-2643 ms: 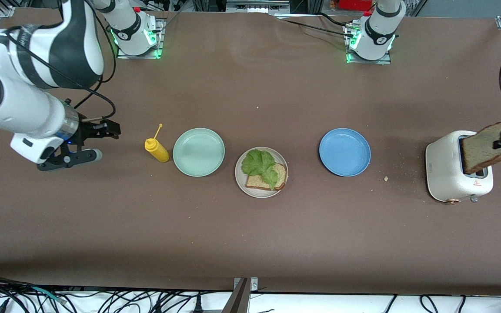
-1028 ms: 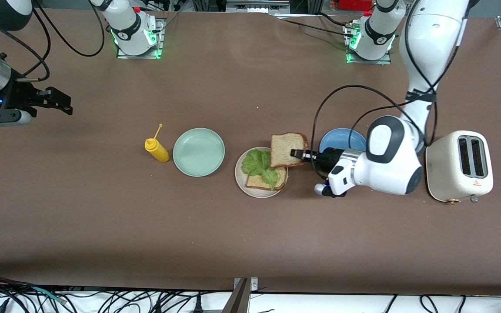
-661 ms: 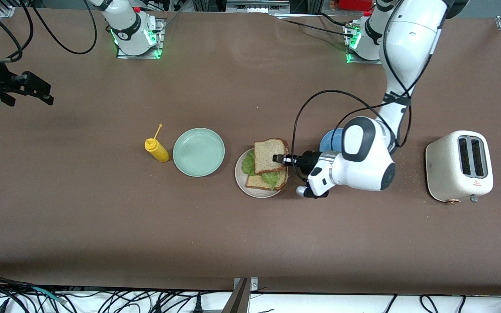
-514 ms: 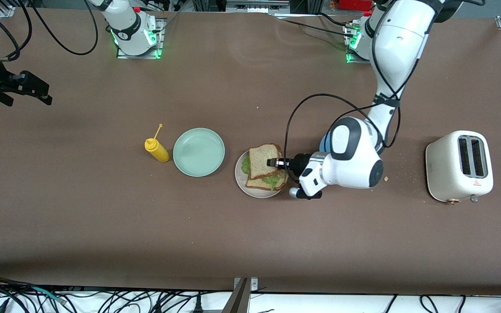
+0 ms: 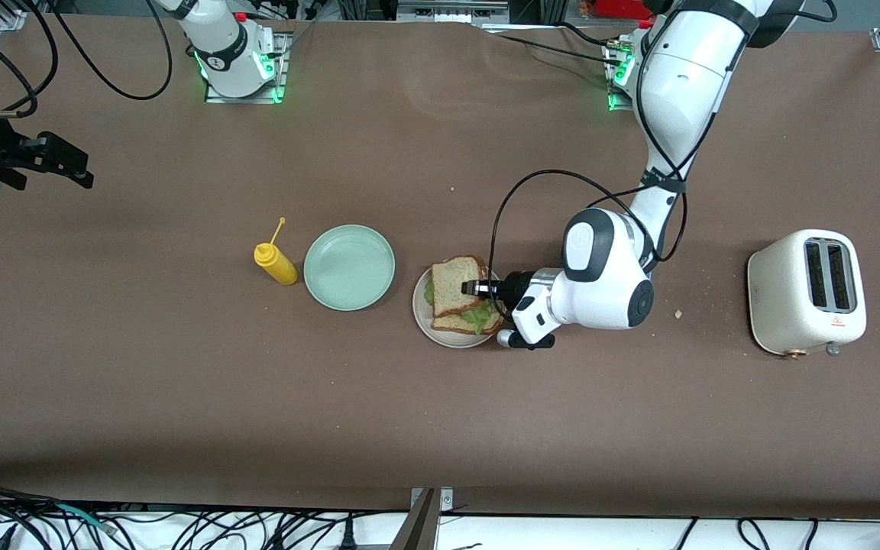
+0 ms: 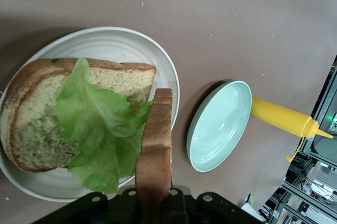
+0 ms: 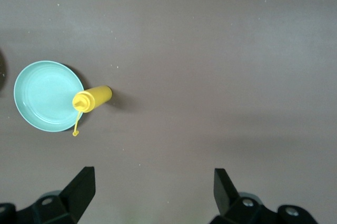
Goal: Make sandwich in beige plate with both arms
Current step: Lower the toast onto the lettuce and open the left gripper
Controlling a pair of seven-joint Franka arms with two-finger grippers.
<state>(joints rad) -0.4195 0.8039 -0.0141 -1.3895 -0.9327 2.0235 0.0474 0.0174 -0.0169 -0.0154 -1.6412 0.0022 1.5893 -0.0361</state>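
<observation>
The beige plate [image 5: 423, 325] [image 6: 118, 42] lies mid-table and holds a brown bread slice [image 5: 449, 321] [image 6: 31, 129] with a ruffled green lettuce leaf [image 5: 477, 315] [image 6: 95, 124] on it. My left gripper [image 5: 472, 288] [image 6: 154, 195] is shut on a second bread slice [image 5: 455, 284] [image 6: 157, 145], held by one edge just over the lettuce and the plate. Whether that slice touches the lettuce I cannot tell. My right gripper [image 5: 66, 164] [image 7: 152, 184] hangs open and holds nothing, over bare table at the right arm's end, where that arm waits.
A mint green plate [image 5: 349, 267] [image 6: 221, 126] [image 7: 47, 95] lies beside the beige plate toward the right arm's end, with a yellow squeeze bottle [image 5: 276, 262] [image 6: 281, 119] [image 7: 92, 99] next to it. A white toaster [image 5: 805, 292] stands at the left arm's end. Crumbs [image 5: 677, 314] lie near it.
My left arm has carried the second bread slice from the toaster to over the lettuce and lowered it. The right gripper has pulled back toward its arm's end and risen a little.
</observation>
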